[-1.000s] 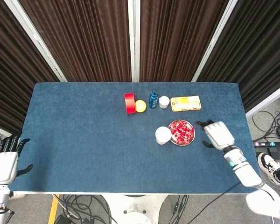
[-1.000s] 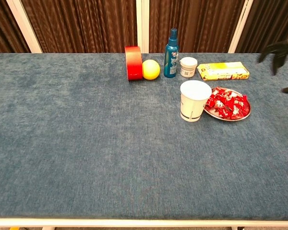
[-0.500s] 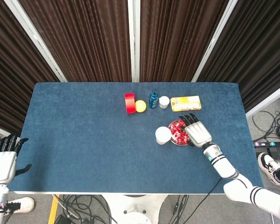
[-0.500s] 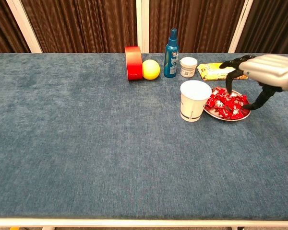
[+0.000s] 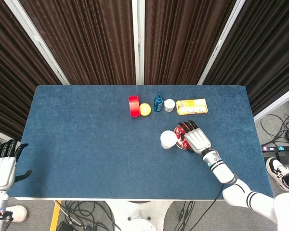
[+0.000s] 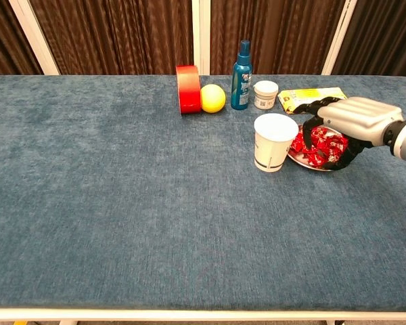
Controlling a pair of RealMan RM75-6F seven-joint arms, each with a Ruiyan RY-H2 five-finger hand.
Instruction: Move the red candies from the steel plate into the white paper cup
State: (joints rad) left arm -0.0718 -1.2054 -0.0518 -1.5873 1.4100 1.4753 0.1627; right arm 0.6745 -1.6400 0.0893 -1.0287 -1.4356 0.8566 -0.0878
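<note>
The red candies (image 6: 323,145) lie heaped on the steel plate (image 6: 304,162), which touches the white paper cup (image 6: 273,141) on its left. I see my right hand (image 6: 352,122) arched over the pile, fingertips (image 6: 310,126) down among the candies; whether any is grasped, I cannot tell. My left hand (image 5: 3,166) hangs off the table's (image 5: 86,144) near-left corner, fingers apart, holding nothing.

No readable text; yellow box (image 6: 312,99), blue bottle (image 6: 241,66) and jar (image 6: 264,95) carry print, seemingly too small to read.
</note>
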